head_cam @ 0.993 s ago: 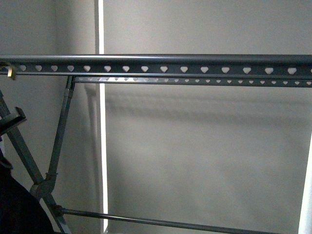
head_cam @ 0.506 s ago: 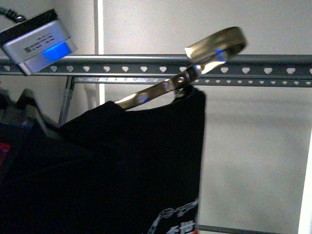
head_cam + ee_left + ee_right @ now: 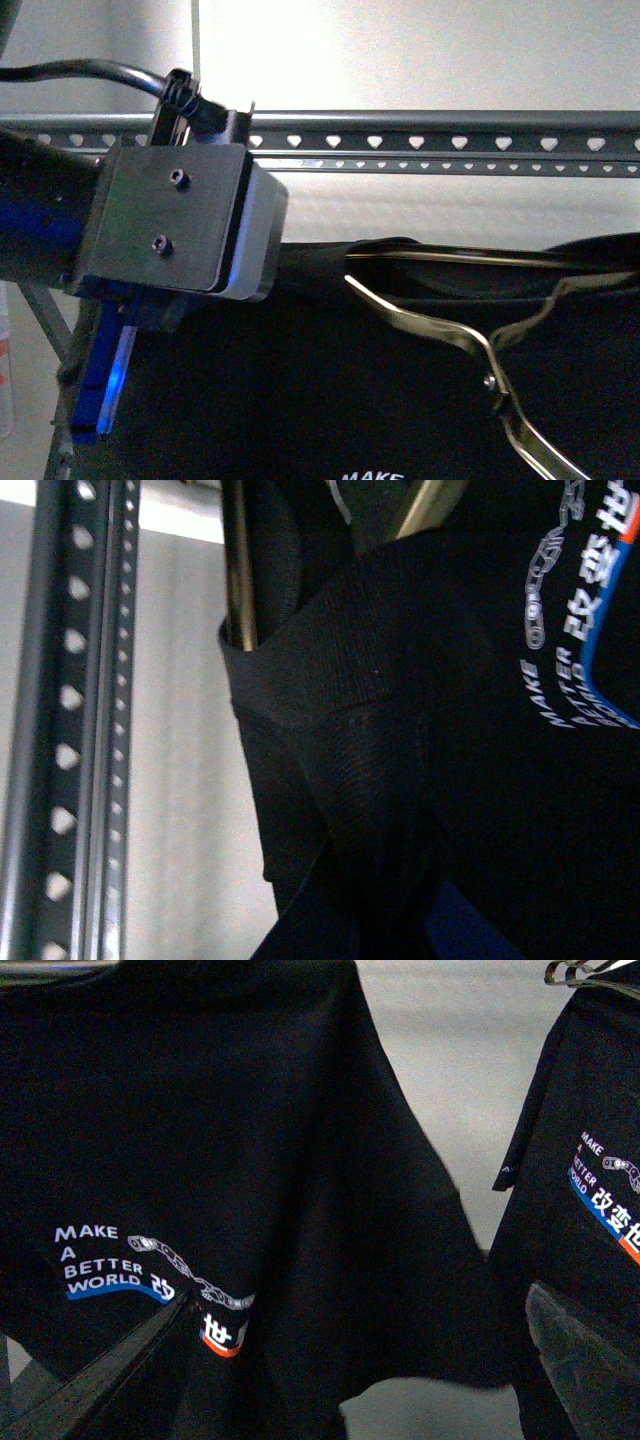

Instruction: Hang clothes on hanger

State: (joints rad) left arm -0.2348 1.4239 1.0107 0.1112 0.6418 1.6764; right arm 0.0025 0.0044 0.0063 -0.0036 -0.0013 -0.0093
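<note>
The black T-shirt (image 3: 300,400) hangs spread just below the hanger's grey top rail (image 3: 450,130) with its heart-shaped holes. A shiny metal wire frame (image 3: 480,340) sits in the shirt's neck. My left arm's wrist block (image 3: 160,220) fills the left of the front view. In the left wrist view my left gripper (image 3: 370,920) is shut on a fold of the shirt (image 3: 400,730), close beside the rail (image 3: 50,730). My right gripper (image 3: 350,1390) is open and empty, facing the shirt's printed front (image 3: 200,1140), with a finger (image 3: 590,1360) on each side.
A second black shirt (image 3: 590,1160) with the same print hangs from a metal hook (image 3: 590,970) in the right wrist view. A pale wall (image 3: 420,50) is behind the rack. A rack leg (image 3: 40,310) shows at the left.
Two seconds ago only the bare rack showed. The left arm has risen into view and carried the shirt up and rightward, to just under the rail.
</note>
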